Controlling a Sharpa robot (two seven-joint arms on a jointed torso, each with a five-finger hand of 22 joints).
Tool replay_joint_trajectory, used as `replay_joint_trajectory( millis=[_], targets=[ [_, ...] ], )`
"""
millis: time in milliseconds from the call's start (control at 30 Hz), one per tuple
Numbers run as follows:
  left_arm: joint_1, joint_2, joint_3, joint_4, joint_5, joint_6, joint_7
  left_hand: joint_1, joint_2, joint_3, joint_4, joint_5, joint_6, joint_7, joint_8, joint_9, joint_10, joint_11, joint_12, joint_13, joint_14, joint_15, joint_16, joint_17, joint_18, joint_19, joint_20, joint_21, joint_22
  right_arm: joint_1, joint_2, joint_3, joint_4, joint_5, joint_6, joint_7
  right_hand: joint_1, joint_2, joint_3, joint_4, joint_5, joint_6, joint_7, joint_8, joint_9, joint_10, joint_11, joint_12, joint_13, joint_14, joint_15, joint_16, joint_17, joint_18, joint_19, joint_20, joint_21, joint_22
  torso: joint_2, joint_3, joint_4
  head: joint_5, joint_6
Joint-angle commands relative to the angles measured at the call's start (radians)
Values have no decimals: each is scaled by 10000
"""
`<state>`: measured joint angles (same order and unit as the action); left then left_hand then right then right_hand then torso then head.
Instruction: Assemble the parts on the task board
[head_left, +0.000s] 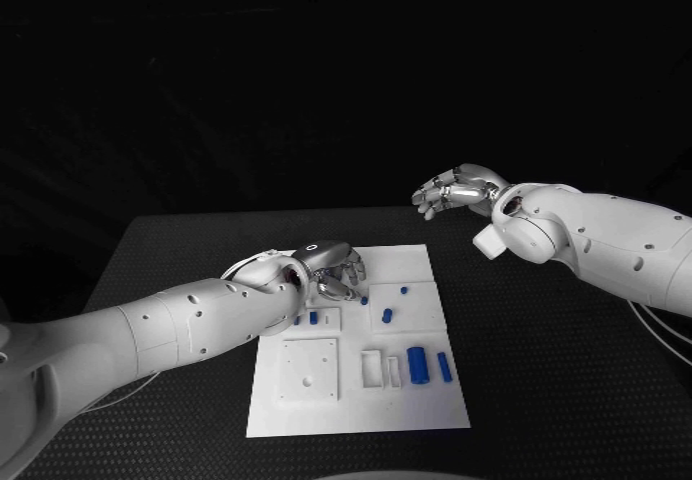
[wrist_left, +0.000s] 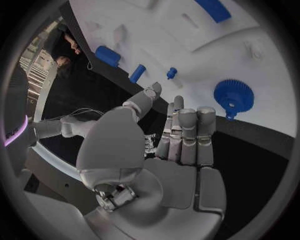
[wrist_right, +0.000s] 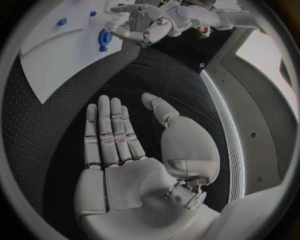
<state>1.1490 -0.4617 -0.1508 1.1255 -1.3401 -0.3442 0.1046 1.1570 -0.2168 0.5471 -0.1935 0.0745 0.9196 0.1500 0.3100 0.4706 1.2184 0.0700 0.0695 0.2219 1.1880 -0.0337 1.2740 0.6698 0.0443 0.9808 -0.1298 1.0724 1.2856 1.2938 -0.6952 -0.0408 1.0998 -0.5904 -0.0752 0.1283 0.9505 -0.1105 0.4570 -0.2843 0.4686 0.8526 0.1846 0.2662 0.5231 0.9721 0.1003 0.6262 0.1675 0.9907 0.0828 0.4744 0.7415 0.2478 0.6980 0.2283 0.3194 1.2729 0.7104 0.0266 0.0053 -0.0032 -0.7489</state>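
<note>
Task board (head_left: 411, 262), a white plate, lies in the middle of the black table (head_left: 548, 340), carrying small blue parts. In the head view a thick blue cylinder (head_left: 418, 364) and a thinner blue peg (head_left: 444, 367) stand side by side near the board's right edge, with smaller blue pieces on raised white blocks farther up. The left hand (head_left: 329, 270) hangs over the board's upper left area and covers what lies beneath it there. The left wrist view shows what the head view hides: a blue gear (wrist_left: 234, 94) lying flat on the board just beyond the fingertips (wrist_left: 206, 111), apart from them. The left hand's fingers are extended and close together, the thumb set apart, and it holds nothing. The right hand (head_left: 454, 190) is raised beyond the board's far right corner, well apart from the parts. The right wrist view shows it flat, fingers straight, holding nothing, above bare table.
</note>
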Motion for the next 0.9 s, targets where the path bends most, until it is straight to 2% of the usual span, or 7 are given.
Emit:
replay_joint_trajectory(
  millis=[33, 133, 200, 367, 467, 667, 900],
  targets=[
    [-158, 178, -12, -158, -191, 238, 135, 111, 39, 4, -65, 85, 16, -38, 55, 17, -172, 153, 12, -5, -21, 52, 68, 9, 1204, -37, 35, -34, 22, -2, -12, 3, 41, -21, 9, 80, -17, 14, 59, 26, 49, 60, -2, 28, -16, 79, 15, -45, -12, -37, 41, -25, -15, 140, -53, 10, 41, 14, 2, -2, 9, -35, -17],
    [-297, 305, -9, -300, -253, 240, 124, 141, 78, 2, -89, 119, 18, -42, 62, 21, -166, 152, 16, -5, -23, 51, 75, 9, 1205, -38, 36, -30, 28, -2, -10, 3, 56, -26, 0, 78, -16, 13, 60, 26, 48, 60, -2, 28, -16, 79, 15, -45, -12, -37, 41, -25, -15, 140, -53, 10, 41, 14, 16, -7, 4, -52, -19],
    [-334, 356, -7, -389, -282, 290, 110, 141, 78, 2, -89, 119, 18, -42, 62, 21, -166, 152, 16, -5, -23, 51, 75, 9, 1205, -38, 36, -30, 28, -2, -14, 3, 70, -29, 0, 78, -16, 13, 60, 26, 48, 60, -2, 28, -16, 79, 15, -45, -12, -37, 41, -25, -15, 140, -53, 10, 41, 14, 15, -10, -8, -52, -19],
    [-338, 434, -7, -568, -282, 444, 77, 174, 140, 6, -112, 169, 19, -46, 68, 24, -158, 150, 19, -5, -25, 49, 82, 8, 1205, -40, 37, -26, 35, -1, -30, 3, 78, -30, -9, 71, -14, 13, 61, 25, 47, 60, -3, 28, -16, 79, 15, -45, -12, -37, 41, -25, -15, 140, -54, 10, 41, 14, 23, -6, -23, -57, -22],
    [-350, 505, -31, -662, -282, 481, 88, 177, 189, -5, -123, 199, 28, -51, 79, 29, -150, 149, 22, -5, -28, 49, 87, 7, 1202, -43, 39, -23, 41, -1, -21, 4, 85, -31, -14, 72, -13, 13, 62, 25, 46, 61, -3, 28, -16, 79, 15, -45, -12, -37, 41, -25, -15, 140, -54, 10, 41, 14, 11, 2, -6, -67, -35],
    [-387, 613, -55, -752, -288, 541, 71, 208, 285, -17, -165, 249, 39, -61, 96, 36, -158, 151, 15, -11, -28, 51, 101, 5, 1202, -49, 40, -17, 54, -1, 3, 4, 89, -32, -8, 73, -9, 15, 66, 26, 44, 62, -3, 29, -16, 81, 15, -45, -12, -36, 41, -25, -15, 140, -53, 10, 43, 15, 8, -14, -8, -66, -34],
    [-390, 646, -59, -880, -288, 576, 18, 256, 427, -18, -218, 287, 70, -85, 126, 50, -121, 139, 30, -9, -2, 39, 130, 3, 1204, -36, 35, -2, 69, 0, 5, 4, 93, -32, -9, 70, -7, 18, 69, 27, 42, 63, -4, 30, -16, 82, 15, -45, -12, -36, 41, -24, -15, 140, -52, 11, 44, 15, 8, -7, -4, -65, -29]
  ],
)
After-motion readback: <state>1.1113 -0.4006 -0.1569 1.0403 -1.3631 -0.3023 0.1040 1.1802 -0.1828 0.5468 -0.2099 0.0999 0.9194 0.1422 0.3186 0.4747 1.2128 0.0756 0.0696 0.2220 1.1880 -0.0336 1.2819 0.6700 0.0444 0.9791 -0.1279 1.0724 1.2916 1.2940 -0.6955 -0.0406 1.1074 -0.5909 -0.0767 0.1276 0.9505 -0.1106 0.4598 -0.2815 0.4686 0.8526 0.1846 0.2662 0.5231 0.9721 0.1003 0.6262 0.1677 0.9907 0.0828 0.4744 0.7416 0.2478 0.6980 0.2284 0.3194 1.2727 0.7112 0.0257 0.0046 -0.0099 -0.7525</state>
